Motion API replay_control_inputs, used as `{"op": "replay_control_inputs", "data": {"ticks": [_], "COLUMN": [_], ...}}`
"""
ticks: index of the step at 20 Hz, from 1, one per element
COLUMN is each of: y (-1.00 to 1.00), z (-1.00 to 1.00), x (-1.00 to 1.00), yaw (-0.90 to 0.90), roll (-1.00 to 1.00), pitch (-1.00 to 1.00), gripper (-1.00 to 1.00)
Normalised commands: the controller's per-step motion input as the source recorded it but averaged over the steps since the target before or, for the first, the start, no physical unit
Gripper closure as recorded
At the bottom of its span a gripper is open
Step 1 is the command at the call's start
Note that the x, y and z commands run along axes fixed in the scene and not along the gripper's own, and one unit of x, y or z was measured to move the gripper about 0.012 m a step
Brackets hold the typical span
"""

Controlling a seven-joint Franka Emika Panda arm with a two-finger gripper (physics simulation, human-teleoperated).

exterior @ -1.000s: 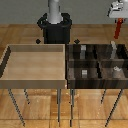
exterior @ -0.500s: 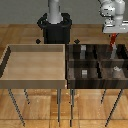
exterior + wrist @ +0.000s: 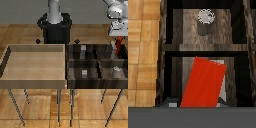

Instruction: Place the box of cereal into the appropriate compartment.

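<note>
Light wooden tray (image 3: 35, 62) at the exterior view's left, on thin metal legs, nothing seen inside. Dark brown four-section bin (image 3: 98, 63) just beside it at the exterior view's right, on legs of the same kind. Near row of the bin: small grey cube (image 3: 84, 73) in the section next to the tray; small pale can shape (image 3: 115, 69) in the section at the exterior view's right, seen in the wrist view as a grey cylinder with a speckled top (image 3: 204, 19), standing upright. Far row: tall pale grey upright block (image 3: 83, 50) in the section next to the tray; box of cereal (image 3: 118, 45) over the far section at the exterior view's right, apart from the block's section, hanging upright from the gripper (image 3: 119, 40). In the wrist view the box (image 3: 203, 82) shows as a tilted red slab over a dark wooden floor, one divider away from the can. Gripper pinching the box by its upper end; fingers too small and blurred to make out singly. Box's printed face not legible. White arm cut off by the upper edge. Black robot base (image 3: 56, 27) beyond the tray, its top also cut off. Lower strip of the wrist view blocked by a grey band.
</note>
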Motion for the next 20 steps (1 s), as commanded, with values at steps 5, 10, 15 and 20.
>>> {"op": "replay_control_inputs", "data": {"ticks": [5, 10, 15, 20], "y": [0.0, 0.0, 0.0, 0.0], "z": [-0.64, -1.0, 0.0, 0.0], "x": [0.2, 0.0, 0.0, 0.0], "yaw": [0.0, 0.0, 0.0, 0.0], "roll": [0.0, 0.0, 0.0, 0.0], "pitch": [0.0, 0.0, 0.0, 0.0], "gripper": [1.0, -1.0, -1.0, -1.0]}}
